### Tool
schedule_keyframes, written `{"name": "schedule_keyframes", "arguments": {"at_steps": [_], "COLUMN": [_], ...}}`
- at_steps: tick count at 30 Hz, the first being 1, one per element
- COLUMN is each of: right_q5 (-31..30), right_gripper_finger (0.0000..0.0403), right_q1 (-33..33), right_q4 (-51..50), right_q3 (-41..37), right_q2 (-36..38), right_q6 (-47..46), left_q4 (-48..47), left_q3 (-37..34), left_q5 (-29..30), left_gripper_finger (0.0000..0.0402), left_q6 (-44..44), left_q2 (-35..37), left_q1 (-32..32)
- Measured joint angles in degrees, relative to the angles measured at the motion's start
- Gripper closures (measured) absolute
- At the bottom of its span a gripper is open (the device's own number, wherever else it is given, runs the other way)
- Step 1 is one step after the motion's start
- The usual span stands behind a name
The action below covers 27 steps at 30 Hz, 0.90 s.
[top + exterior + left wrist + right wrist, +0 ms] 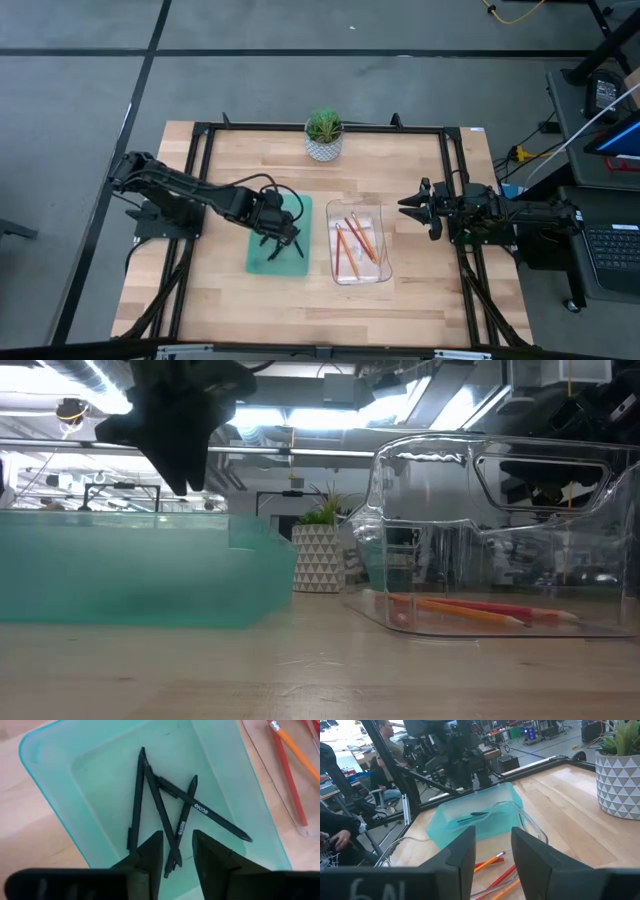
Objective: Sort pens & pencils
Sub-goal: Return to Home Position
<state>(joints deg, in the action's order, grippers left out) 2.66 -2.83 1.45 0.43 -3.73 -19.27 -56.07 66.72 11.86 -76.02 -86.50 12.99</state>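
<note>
Several black pens [165, 810] lie crossed on the floor of the teal tray [262, 262], which rests on the table left of centre. My left gripper [175, 865] hangs open above them, fingers pointing down, clear of the tray rim in the low view [180, 455]. Orange and red pencils [355, 240] lie flat in the clear tray [378, 272] beside it; they also show in the low view [470, 610]. My right gripper [412, 207] waits open at the table's right side, held level with nothing between its fingers [465, 855].
A potted plant in a white patterned pot [323, 135] stands at the table's far edge, centre. Bare wood lies in front of both trays, toward the near edge. People sit at desks beyond the table in the right wrist view.
</note>
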Motion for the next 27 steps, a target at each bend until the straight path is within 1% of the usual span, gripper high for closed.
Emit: {"name": "schedule_keyframes", "arguments": {"at_steps": [10, 11, 13, 14, 15, 17, 18, 23, 27], "right_q5": [0.0, 0.0, 0.0, 0.0, 0.0, 0.0, 0.0, 0.0, 0.0], "right_gripper_finger": [0.0276, 0.0276, 0.0276, 0.0276, 0.0276, 0.0276, 0.0276, 0.0276, 0.0276], "right_q1": [0.0, 0.0, 0.0, 0.0, 0.0, 0.0, 0.0, 0.0, 0.0], "right_q4": [0.0, 0.0, 0.0, 0.0, 0.0, 0.0, 0.0, 0.0, 0.0], "right_q3": [0.0, 0.0, 0.0, 0.0, 0.0, 0.0, 0.0, 0.0, 0.0], "right_q2": [0.0, 0.0, 0.0, 0.0, 0.0, 0.0, 0.0, 0.0, 0.0], "right_q6": [0.0, 0.0, 0.0, 0.0, 0.0, -0.3, -0.5, -1.1, -0.2], "left_q4": [0.0, 0.3, 1.4, 1.8, 2.3, 3.8, 5.0, 12.1, 14.4], "left_q3": [0.0, 0.0, 0.0, 0.0, 0.0, 0.0, 0.0, 0.0, 0.0], "left_q5": [0.1, 0.2, 2.5, 3.6, 3.5, -0.6, -0.8, 4.3, 7.4], "left_gripper_finger": [0.0299, 0.0299, 0.03, 0.0301, 0.0301, 0.0301, 0.0301, 0.0301, 0.0301], "left_q6": [2.4, 1.5, -1.7, -1.9, -0.1, 7.6, 10.7, 28.3, 40.1], "left_q2": [0.0, 0.0, 0.0, -0.1, -0.2, 0.2, 0.8, 9.2, 18.2], "left_q1": [0.6, 0.9, 1.8, 2.4, 2.9, 3.4, 3.5, 3.8, 3.8]}}
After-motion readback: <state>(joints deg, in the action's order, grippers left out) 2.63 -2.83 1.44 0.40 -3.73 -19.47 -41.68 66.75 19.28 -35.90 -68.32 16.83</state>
